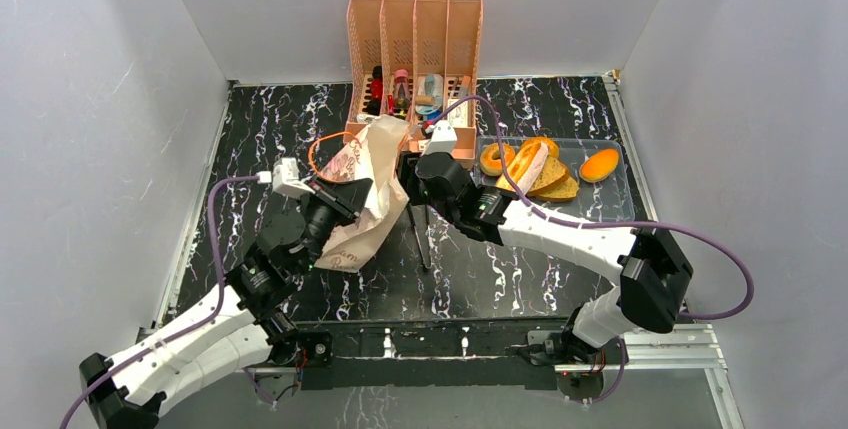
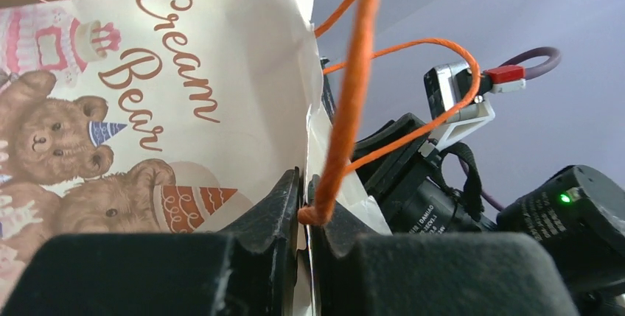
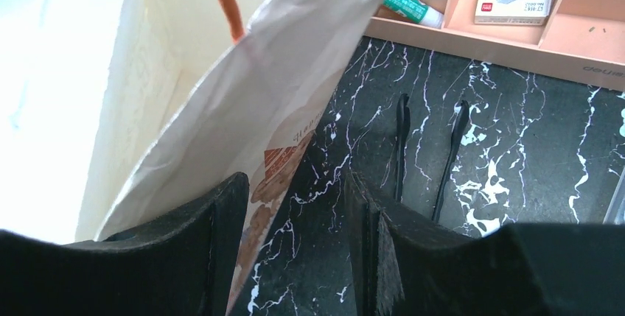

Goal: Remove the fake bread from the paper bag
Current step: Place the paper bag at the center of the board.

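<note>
Cream paper sits at the centre of the top view: the paper bag (image 1: 368,189) is tilted over the black marbled bench (image 1: 520,269), between the left tool (image 1: 345,199) and the right tool (image 1: 412,171) and just in front of a peach desk organiser (image 1: 415,34). I cannot tell whether its base touches the bench. The fake bread (image 1: 535,169), rings, toast, a long loaf and an oval bun, lies in a clear tray (image 1: 605,189) well to the right of the bag. From the left wrist, the left tool (image 2: 304,202) is pinched tight on the bag's upper edge, with the orange cord handle (image 2: 352,102) caught at the same spot and the bear print facing the camera. From the right wrist, the right tool (image 3: 295,198) has its jaws apart and grips nothing. The bag's wall droops beside one finger, and bare bench shows in the gap. The bag's inside glares white, so any bread left in there is hidden. The likely troubles are these: the thin paper could tear or slip from so narrow a pinch, the cord could snag the neighbouring arm, and a reaching finger could crumple the sagging wall instead of entering the mouth.
</note>
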You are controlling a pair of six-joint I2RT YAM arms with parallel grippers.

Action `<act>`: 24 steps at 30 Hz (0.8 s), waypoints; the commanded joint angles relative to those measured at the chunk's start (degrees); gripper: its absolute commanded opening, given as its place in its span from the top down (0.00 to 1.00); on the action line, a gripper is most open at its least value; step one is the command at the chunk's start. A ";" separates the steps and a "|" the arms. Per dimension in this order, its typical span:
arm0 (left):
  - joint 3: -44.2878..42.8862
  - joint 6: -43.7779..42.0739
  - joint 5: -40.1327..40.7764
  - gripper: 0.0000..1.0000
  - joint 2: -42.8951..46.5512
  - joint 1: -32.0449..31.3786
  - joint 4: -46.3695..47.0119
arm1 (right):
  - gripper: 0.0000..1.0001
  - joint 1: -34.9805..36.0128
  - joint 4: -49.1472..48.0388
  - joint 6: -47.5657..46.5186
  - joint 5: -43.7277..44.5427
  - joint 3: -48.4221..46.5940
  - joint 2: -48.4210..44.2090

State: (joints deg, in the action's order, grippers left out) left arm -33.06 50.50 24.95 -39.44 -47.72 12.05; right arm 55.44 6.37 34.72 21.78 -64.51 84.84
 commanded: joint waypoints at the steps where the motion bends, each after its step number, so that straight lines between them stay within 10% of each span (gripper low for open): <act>1: 1.33 3.24 2.50 0.93 5.11 -0.07 -1.10 | 0.51 0.13 -2.64 -0.41 1.19 -2.11 -1.67; 6: 1.98 3.85 4.79 0.94 9.00 -0.09 -4.33 | 0.51 0.17 -3.42 0.04 0.84 -2.34 -1.87; 24: 2.08 10.82 10.40 0.46 18.73 -0.09 -21.80 | 0.52 0.20 -5.18 1.44 -2.62 -1.91 -3.50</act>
State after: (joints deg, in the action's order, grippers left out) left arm -29.56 59.83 32.64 -22.76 -47.75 -4.08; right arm 55.44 4.93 35.70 20.43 -64.51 83.11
